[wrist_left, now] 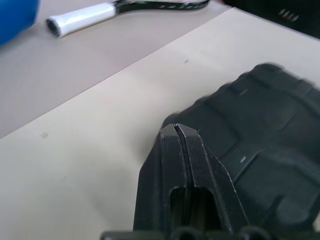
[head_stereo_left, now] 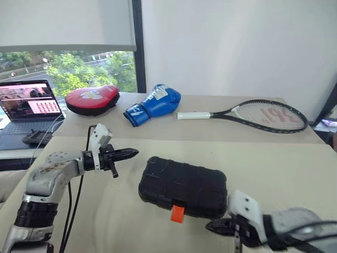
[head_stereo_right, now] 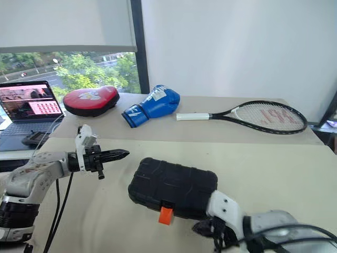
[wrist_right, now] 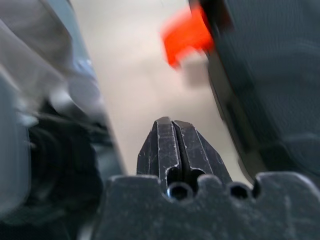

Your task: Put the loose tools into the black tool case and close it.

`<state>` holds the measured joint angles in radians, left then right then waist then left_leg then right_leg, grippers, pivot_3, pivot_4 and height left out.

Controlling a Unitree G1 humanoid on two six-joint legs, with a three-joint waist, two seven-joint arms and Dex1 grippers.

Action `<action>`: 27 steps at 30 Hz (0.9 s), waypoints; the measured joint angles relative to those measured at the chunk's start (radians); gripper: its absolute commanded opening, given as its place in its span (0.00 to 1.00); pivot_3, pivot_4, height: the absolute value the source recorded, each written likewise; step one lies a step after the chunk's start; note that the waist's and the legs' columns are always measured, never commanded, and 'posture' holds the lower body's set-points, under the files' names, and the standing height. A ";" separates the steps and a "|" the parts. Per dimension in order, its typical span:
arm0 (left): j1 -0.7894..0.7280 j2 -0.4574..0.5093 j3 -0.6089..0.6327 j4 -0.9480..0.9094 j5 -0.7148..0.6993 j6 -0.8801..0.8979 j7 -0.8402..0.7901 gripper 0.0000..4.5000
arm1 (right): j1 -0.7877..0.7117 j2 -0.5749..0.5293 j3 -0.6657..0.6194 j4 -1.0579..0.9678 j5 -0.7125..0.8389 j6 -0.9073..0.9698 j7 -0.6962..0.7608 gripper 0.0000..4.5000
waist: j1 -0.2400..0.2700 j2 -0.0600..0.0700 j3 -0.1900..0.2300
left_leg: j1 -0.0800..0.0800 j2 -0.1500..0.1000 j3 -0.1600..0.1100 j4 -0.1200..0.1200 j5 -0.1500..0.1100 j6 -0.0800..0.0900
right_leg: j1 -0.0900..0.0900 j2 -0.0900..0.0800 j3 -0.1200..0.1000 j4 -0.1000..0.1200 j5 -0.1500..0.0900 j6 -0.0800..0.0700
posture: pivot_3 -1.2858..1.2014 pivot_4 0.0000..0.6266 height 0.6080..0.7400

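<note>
The black tool case [head_stereo_left: 182, 186] lies closed on the beige table, its small orange latch [head_stereo_left: 178, 213] sticking out of the near edge. None of the loose tools are in view. My left gripper [head_stereo_left: 132, 153] hovers just left of the case, pointing at it, fingers pressed together and empty; the left wrist view shows the same shut tips [wrist_left: 178, 131] with the case's textured shell [wrist_left: 270, 135] beyond. My right gripper [head_stereo_left: 211, 226] sits at the case's near right corner, shut and empty. In the right wrist view its closed tips [wrist_right: 171, 123] point toward the latch [wrist_right: 187, 34].
On the far table lie a red punching pad [head_stereo_left: 92, 99], a blue boxing glove [head_stereo_left: 154, 104] and a tennis racket [head_stereo_left: 253, 115]. A laptop [head_stereo_left: 29, 108] stands open at the far left. A black cable [head_stereo_left: 73, 205] trails down beside my left arm.
</note>
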<state>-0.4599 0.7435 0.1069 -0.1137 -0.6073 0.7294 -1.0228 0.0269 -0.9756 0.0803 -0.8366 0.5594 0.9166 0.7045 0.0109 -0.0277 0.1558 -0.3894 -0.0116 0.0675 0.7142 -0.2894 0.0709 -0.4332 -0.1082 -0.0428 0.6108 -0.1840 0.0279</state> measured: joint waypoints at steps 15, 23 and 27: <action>-0.105 0.036 -0.137 -0.018 -0.006 -0.021 -0.146 0.22 | -0.626 0.298 0.249 0.774 -0.318 -0.076 -0.079 0.29 | 0.000 -0.003 0.004 | -0.011 -0.005 -0.001 -0.002 0.007 -0.003 | -0.009 0.002 -0.002 0.002 0.003 -0.003 | 0.52 0.24 1.00; -0.279 -0.064 -0.319 0.182 0.138 -0.199 -0.312 0.84 | -0.391 0.252 -0.073 0.344 -0.090 0.141 -0.035 0.87 | -0.002 -0.002 0.004 | -0.016 -0.007 -0.001 0.000 0.002 0.005 | -0.009 0.000 -0.004 -0.002 0.002 0.004 | 0.52 0.24 1.00; -0.337 -0.130 -0.368 0.258 0.211 -0.247 -0.321 0.99 | -0.324 0.364 -0.129 0.214 -0.027 0.251 -0.145 0.98 | -0.001 -0.002 0.004 | -0.014 -0.007 -0.002 0.002 0.002 0.006 | -0.007 0.000 -0.004 0.000 0.002 0.005 | 0.52 0.24 1.00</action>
<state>-0.7972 0.6131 -0.2614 0.1443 -0.3964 0.4825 -1.3437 -0.2971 -0.6112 -0.0486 -0.6228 0.5321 1.1672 0.5597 0.0101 -0.0299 0.1598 -0.4039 -0.0187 0.0659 0.7158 -0.2875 0.0768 -0.4406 -0.1083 -0.0464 0.6109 -0.1815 0.0324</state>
